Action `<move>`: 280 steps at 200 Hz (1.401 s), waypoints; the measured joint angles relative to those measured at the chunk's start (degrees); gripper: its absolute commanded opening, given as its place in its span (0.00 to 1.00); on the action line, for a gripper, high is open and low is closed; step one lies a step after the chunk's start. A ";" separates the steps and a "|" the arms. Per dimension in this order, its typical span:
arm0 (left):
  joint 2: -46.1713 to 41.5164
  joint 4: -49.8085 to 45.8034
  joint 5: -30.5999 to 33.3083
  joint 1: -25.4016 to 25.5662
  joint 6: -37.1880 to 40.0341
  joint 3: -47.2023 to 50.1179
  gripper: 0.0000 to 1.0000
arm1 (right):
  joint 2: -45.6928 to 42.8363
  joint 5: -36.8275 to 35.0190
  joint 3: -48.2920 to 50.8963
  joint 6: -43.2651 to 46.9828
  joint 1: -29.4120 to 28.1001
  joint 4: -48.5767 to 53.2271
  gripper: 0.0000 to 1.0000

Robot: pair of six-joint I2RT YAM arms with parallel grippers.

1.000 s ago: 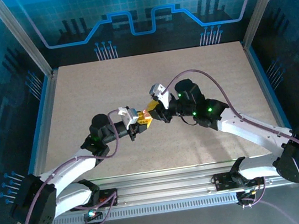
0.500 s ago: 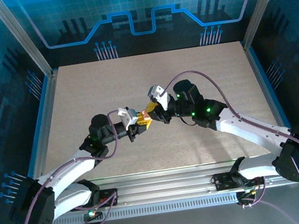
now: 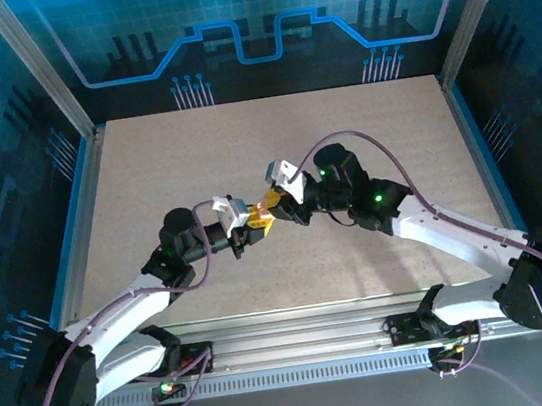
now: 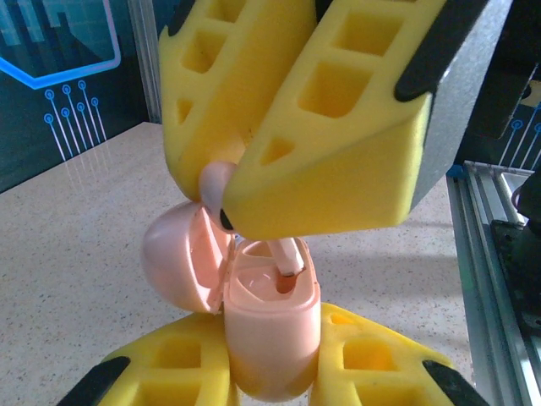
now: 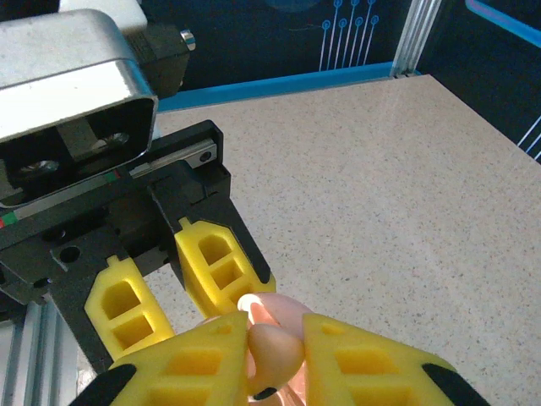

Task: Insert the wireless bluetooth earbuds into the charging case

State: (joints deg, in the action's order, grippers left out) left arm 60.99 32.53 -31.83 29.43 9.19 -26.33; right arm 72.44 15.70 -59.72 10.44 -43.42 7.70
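One earbud (image 4: 288, 254) is in hand, at the insertion step. Its head is clenched between the right gripper (image 4: 218, 203) pads and enters from 12 o'clock in the left wrist view, with the stem tip at the socket mouth of the charging case (image 4: 270, 326). The case body is clamped by the left gripper (image 4: 270, 364) and held off the table (image 3: 145, 170), near mid-table. The lid (image 4: 173, 254) is swung open toward 9 o'clock. Next move, as judged: keep turning the tilted earbud into line with the socket, still held. Tilt risks a jam. Whether the other socket is filled cannot be told.
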 measured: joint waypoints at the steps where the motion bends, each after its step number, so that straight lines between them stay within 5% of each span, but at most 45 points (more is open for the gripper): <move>1: -0.02 0.00 0.00 0.00 0.00 0.00 0.12 | 0.00 0.02 -0.02 0.04 0.00 0.02 0.21; 280: -1.51 -2.43 -1.53 0.00 1.51 -0.22 0.12 | 3.32 0.85 -9.66 22.03 -0.72 15.74 0.24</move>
State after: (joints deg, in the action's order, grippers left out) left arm 59.48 30.11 -33.36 29.43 10.70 -26.55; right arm 75.77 16.56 -69.38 32.47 -44.14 23.44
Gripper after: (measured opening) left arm 0.203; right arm 0.238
